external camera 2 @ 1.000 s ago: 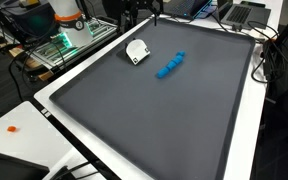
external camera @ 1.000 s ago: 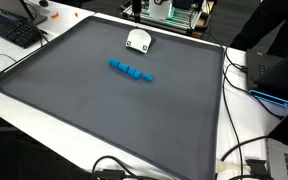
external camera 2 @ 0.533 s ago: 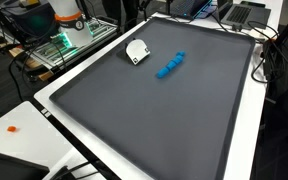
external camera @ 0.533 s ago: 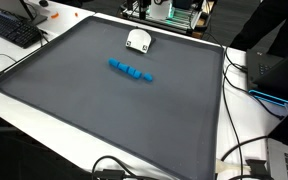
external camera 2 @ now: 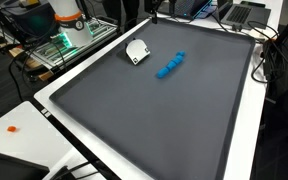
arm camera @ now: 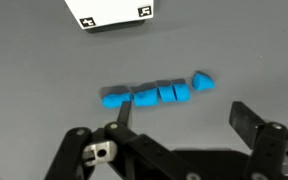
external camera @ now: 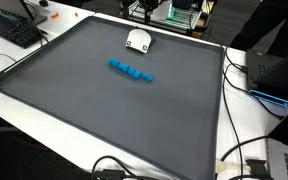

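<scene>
free: mat (external camera: 104, 120) all round | obstacles: blue block row (external camera: 130, 71), white box (external camera: 137, 40) behind

Robotics lab or technical office: a dark matted worktop (external camera: 114, 120) ringed by a keyboard (external camera: 14, 30), laptop (external camera: 276, 72), loose cables (external camera: 246, 160) and green-lit bench electronics (external camera 2: 62, 42).

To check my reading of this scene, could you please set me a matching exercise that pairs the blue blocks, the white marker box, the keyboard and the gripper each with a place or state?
Things:
1. blue blocks
2. white marker box
3. keyboard
4. gripper

Places or states:
A. off the grey mat
B. open, fingers wide apart
C. in a line on the mat, away from its edges
D. on the mat, close to its edge

Pairs: 1-C, 2-D, 3-A, 4-B
</scene>
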### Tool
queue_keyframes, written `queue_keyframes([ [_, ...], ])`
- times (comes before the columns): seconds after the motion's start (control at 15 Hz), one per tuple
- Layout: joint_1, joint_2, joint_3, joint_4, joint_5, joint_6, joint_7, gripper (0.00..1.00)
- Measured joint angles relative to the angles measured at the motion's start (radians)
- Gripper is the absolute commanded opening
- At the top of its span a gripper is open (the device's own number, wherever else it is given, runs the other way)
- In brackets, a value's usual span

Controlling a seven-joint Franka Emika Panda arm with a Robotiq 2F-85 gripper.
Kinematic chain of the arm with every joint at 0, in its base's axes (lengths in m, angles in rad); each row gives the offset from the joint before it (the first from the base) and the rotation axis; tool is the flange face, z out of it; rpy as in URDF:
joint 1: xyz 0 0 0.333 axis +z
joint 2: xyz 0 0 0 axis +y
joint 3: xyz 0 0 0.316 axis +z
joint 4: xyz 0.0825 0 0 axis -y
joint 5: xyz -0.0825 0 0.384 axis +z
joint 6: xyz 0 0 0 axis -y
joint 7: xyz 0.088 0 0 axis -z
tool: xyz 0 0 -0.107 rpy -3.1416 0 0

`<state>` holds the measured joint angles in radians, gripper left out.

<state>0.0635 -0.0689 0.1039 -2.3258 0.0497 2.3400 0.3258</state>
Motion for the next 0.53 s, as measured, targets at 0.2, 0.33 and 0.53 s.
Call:
queue_keyframes([
  [0.2,0.0,0.026,0.0,0.015,0.0,0.026,-0.076,1.0],
  [0.33,0.0,0.042,0.0,0.018,0.0,0.046,-0.097,1.0],
  [0.53,0.0,0.048,0.0,0.021,0.0,0.05,-0.102,1.0],
])
